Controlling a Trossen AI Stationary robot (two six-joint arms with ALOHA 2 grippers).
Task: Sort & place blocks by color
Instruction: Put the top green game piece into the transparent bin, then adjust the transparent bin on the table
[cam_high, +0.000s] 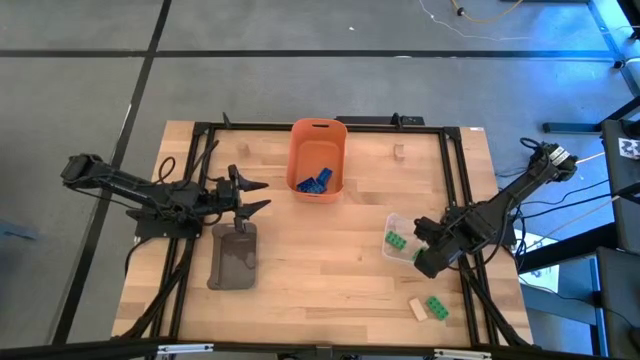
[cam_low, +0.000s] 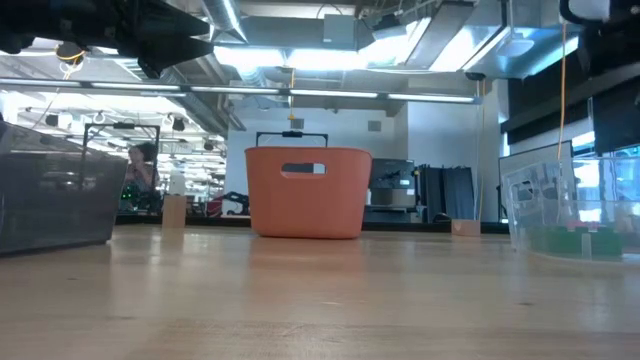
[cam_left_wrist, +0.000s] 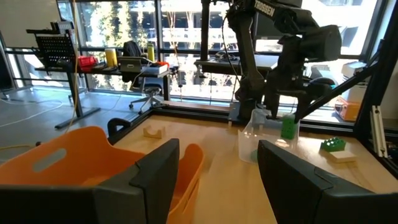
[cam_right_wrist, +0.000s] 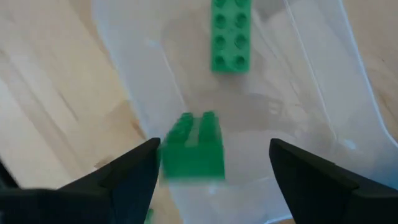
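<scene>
Blue blocks (cam_high: 314, 181) heaped in the orange bin (cam_high: 318, 131); green blocks (cam_high: 398, 240) in the clear bin (cam_high: 393, 220); one green (cam_high: 437, 306) and three tan blocks (cam_high: 417, 310) on the table (cam_high: 320, 270).

grey floor (cam_high: 300, 90), big windows (cam_left_wrist: 186, 37)

Orange plastic bin (cam_high: 318, 160): at the wooden worktop's (cam_high: 320, 270) far middle, blue blocks (cam_high: 314, 181) inside.
Grey tray (cam_high: 234, 257): left of centre, nearer than the bin.
Clear plastic container (cam_high: 397, 243): right of centre, green blocks (cam_high: 397, 240) inside.
Tan blocks (cam_high: 399, 152): far side, left and right of the bin.
Green brick (cam_high: 437, 306) and beige brick (cam_high: 418, 310): side by side, near right corner.
</scene>
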